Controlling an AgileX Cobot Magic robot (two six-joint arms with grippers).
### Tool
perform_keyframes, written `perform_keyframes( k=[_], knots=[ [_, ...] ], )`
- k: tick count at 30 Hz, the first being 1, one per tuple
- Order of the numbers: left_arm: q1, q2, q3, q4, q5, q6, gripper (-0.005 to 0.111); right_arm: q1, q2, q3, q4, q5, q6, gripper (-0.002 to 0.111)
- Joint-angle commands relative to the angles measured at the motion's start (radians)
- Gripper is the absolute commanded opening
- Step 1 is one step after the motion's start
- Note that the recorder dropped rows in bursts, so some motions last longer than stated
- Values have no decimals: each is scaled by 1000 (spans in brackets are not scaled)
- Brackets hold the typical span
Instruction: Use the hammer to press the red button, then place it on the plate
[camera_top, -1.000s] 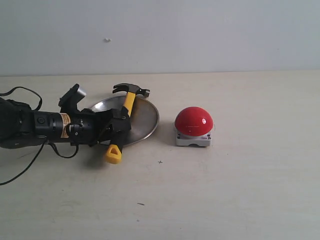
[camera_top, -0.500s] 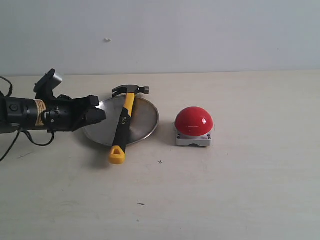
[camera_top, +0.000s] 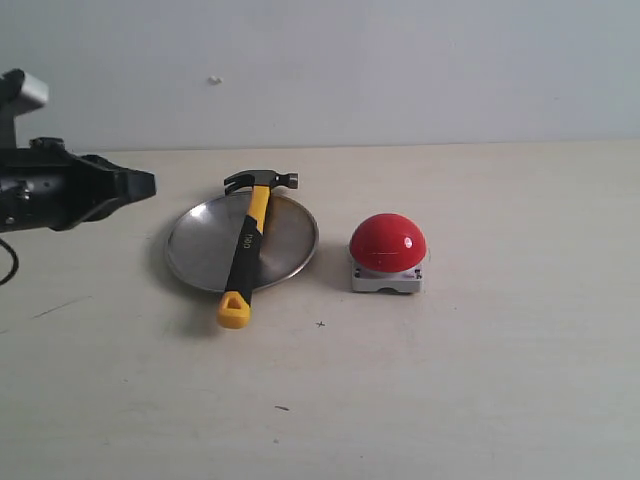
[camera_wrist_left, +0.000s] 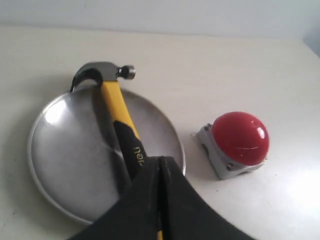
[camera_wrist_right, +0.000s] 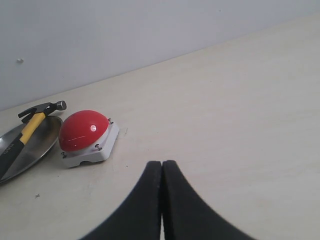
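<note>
Placing looks done: the hammer (camera_top: 246, 250) lies across the plate (camera_top: 290, 235), head over its 12 o'clock rim, the red button (camera_top: 387, 243) at 3 o'clock, the left gripper (camera_top: 148, 184) clenched empty at 9 o'clock, the right gripper (camera_wrist_right: 162, 165) likewise empty but over on the button's side; the press itself is unverifiable.

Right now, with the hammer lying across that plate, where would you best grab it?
Probably the hammer by its black grip, from straight above, jaws across its narrow width. It lies across the plate, head past the far rim, so the slim handle is exposed.
</note>
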Motion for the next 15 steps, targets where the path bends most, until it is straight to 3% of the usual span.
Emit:
perform_keyframes(
  k=[1, 7, 15],
  knots=[
    [2, -205, 99, -96, 38, 117, 0, 2, -6, 5, 3, -9, -1, 0],
    [2, -465, 244, -367, 83, 349, 0, 2, -6, 5, 3, -9, -1, 0],
    [2, -756, 364, -617, 133, 624, 0, 2, -6, 5, 3, -9, -1, 0]
  ],
)
